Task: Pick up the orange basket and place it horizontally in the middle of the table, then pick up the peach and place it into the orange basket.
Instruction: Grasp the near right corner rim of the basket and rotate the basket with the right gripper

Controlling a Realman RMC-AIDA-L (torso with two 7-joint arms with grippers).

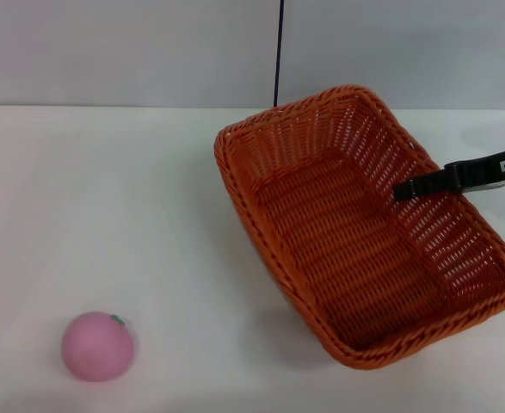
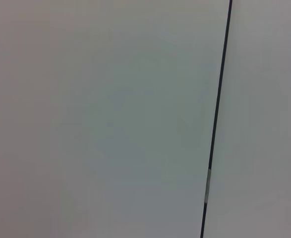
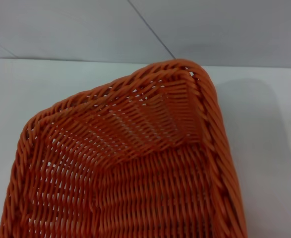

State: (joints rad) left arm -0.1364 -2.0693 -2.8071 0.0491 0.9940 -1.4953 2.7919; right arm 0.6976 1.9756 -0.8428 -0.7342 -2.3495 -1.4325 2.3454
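Note:
The orange basket (image 1: 347, 249) sits at an angle on the right half of the white table (image 1: 106, 189), with a shadow by its near-left side. My right gripper (image 1: 411, 185) comes in from the right edge. One black finger lies inside the basket's right wall, not yet gripping that wall. The right wrist view looks down into the basket (image 3: 135, 163) from close above, showing a corner and the braided rim. The pink peach (image 1: 98, 346) rests alone at the front left of the table. My left gripper is out of view.
A grey wall with a dark vertical seam (image 1: 278, 52) stands behind the table. The left wrist view shows only that wall and the seam (image 2: 217, 119). Bare tabletop lies between the peach and the basket.

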